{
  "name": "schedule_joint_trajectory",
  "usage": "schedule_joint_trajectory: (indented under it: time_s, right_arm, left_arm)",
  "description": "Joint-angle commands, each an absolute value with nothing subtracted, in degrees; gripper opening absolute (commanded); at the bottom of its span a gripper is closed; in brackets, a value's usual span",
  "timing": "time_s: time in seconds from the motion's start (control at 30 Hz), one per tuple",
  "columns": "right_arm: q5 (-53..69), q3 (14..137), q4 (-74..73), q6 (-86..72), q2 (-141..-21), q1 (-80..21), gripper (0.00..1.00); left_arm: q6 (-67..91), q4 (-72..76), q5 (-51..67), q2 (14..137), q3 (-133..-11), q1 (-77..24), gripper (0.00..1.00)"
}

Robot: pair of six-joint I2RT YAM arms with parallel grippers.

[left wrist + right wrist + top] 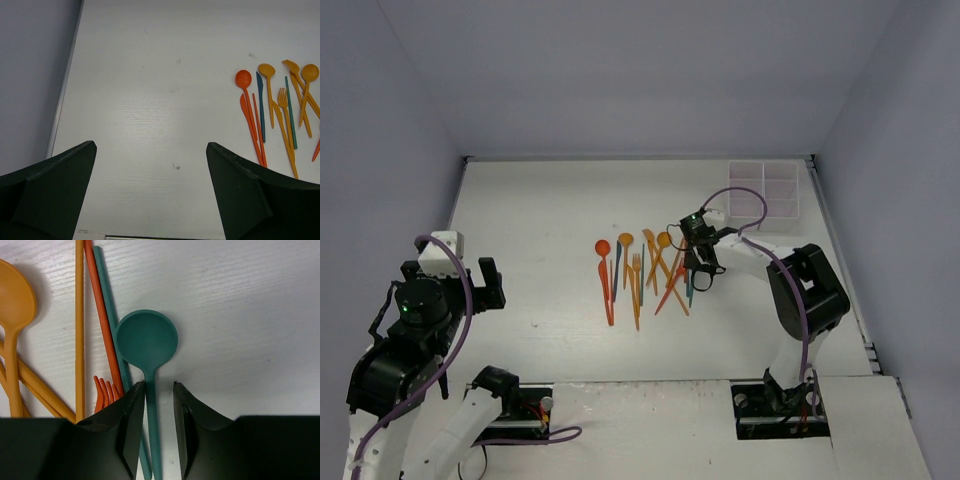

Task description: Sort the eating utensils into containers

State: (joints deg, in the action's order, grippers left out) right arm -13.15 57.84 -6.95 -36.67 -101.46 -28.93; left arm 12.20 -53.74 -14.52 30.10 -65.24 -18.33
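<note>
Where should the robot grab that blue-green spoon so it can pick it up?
Grab the teal spoon by its thin handle, just below the round bowl, coming straight down from above. It lies flat on the table, so only the handle's narrow sides can be pinched. The right gripper straddles it there, jaws closing. Mind the red fork close beside.

A robotics lab test cell: the left arm (pixel 420 312) and right arm (pixel 807 290) are bolted to a white desk (pixel 540 215), plain grey wall panels (pixel 640 80) box it in beyond and outward of the left tool (pixel 150 146) and right tool (pixel 159 386), and purple cables (pixel 740 189) loop along both arms.
</note>
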Motion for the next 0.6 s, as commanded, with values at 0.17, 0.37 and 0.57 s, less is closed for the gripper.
schedule_joint_trajectory:
  time_s: [0.17, 0.37, 0.57]
  right_arm:
    - [-15.8, 58.5, -6.2, -36.5, -100.3, -29.0, 0.00]
    - [-15.5, 61.3, -6.3, -34.7, -93.3, -28.1, 0.00]
    - [-18.7, 64.7, -6.3, -33.8, -81.5, -19.9, 0.00]
  left_arm:
    - [12.4, -52.0, -14.4, 30.3, -65.9, -18.6, 0.90]
    - [12.1, -51.9, -14.7, 30.5, -65.7, -18.6, 0.90]
    - [12.2, -51.8, -14.3, 31.4, -66.2, -18.6, 0.90]
